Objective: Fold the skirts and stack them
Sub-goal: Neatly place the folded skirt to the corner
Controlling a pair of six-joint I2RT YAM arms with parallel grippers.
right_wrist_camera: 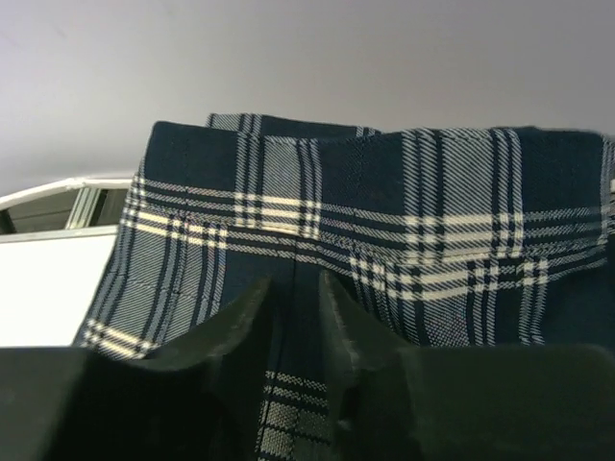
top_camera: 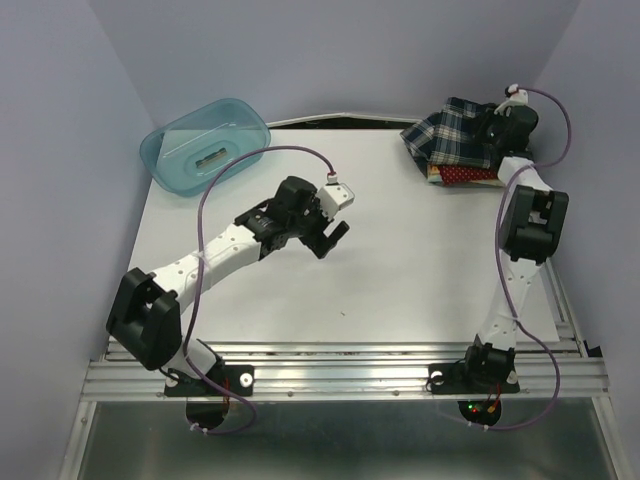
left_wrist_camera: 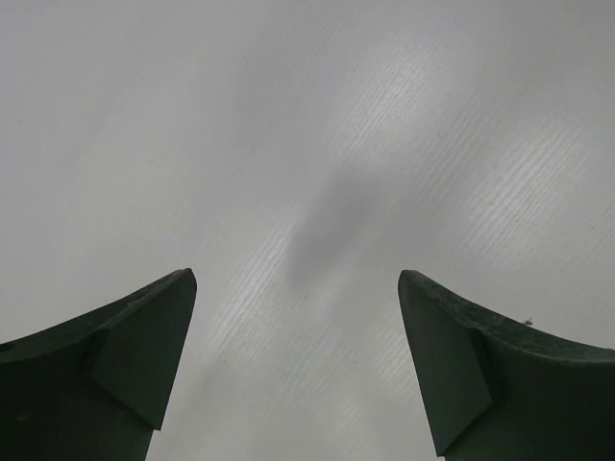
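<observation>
The skirts lie piled at the table's far right corner. The navy-green-white plaid skirt is on top, over the dark red dotted one, and a sliver of orange print shows at the pile's front left. My right gripper is down on the pile's right side. In the right wrist view its jaws stand narrow but are opening, with the plaid cloth let go. My left gripper hovers over mid-table, wide open and empty, with only bare tabletop between its fingers.
A translucent teal bin sits at the far left corner with a small object inside. Purple-grey walls close in the left, back and right. A metal rail runs along the near edge by the arm bases.
</observation>
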